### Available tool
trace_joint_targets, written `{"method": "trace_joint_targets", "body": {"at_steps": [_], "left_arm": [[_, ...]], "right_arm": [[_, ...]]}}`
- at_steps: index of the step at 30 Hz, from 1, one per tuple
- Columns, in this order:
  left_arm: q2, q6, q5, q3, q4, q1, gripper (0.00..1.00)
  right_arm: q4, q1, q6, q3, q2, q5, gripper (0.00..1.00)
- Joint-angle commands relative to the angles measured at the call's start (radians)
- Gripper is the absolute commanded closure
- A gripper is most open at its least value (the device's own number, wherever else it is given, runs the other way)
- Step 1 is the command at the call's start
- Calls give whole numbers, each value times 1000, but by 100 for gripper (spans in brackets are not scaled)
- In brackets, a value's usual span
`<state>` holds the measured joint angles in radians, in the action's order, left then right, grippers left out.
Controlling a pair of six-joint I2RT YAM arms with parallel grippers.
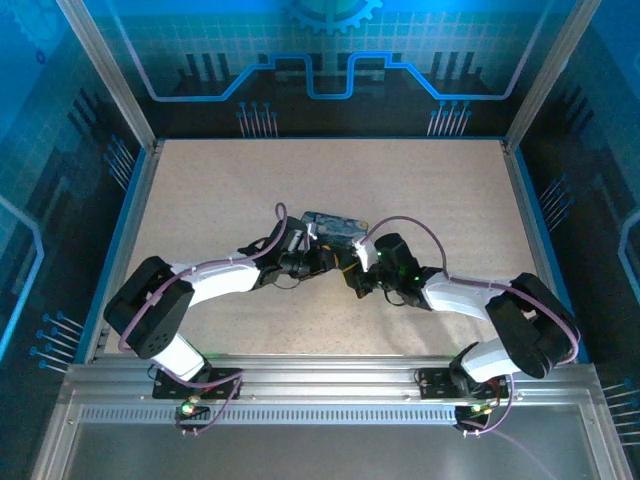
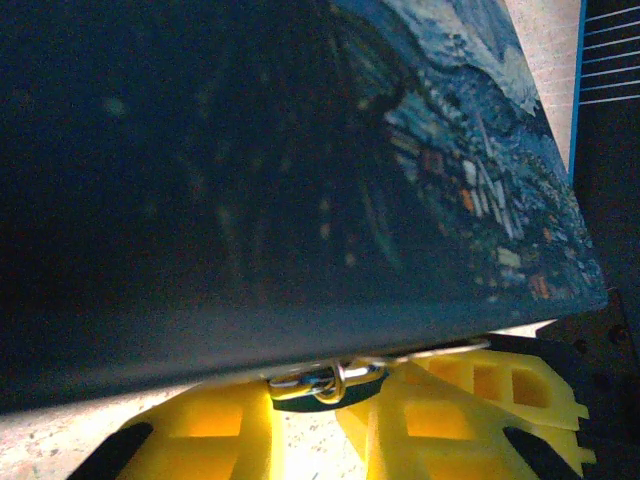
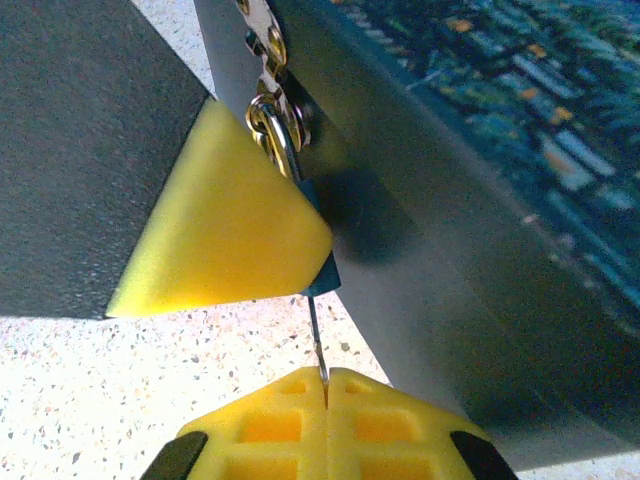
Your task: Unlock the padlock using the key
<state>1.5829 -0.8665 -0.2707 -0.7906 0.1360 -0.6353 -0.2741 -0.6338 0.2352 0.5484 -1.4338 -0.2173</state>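
Observation:
The padlock (image 2: 325, 383) hangs by its metal shackle (image 3: 278, 135) from the hasp of the Starry Night tin (image 2: 300, 170). My left gripper (image 2: 320, 402) is shut on the padlock's small blue body (image 3: 322, 272), one yellow finger (image 3: 225, 230) covering most of it. My right gripper (image 3: 325, 376) is shut on the key (image 3: 316, 335). The key is a thin dark sliver standing straight up from the closed fingertips, and its tip meets the underside of the padlock. From above, both grippers (image 1: 318, 256) (image 1: 356, 264) meet at the tin's near side.
The tin (image 1: 332, 227) lies mid-table on the speckled tabletop (image 1: 250, 180). Blue frame walls and metal posts bound the table on three sides. Purple cables loop over both arms (image 1: 420, 235).

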Motion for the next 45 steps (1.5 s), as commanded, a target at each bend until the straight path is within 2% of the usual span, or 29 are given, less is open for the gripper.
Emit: {"method": "trace_joint_targets", "body": {"at_steps": [1,26,45], "left_arm": [[-18,-17,-17,-25,20,-7,83],[-28,-70,-29,-27,47,-8,83],[-12,-65,-21,-20,54,-10,84]], "right_arm": [[-68,-9,16,-8,7,-30,100],[-221,0,30,-18,-8,-3,100],[-285,67,93,-5,-51,-140,100]]}}
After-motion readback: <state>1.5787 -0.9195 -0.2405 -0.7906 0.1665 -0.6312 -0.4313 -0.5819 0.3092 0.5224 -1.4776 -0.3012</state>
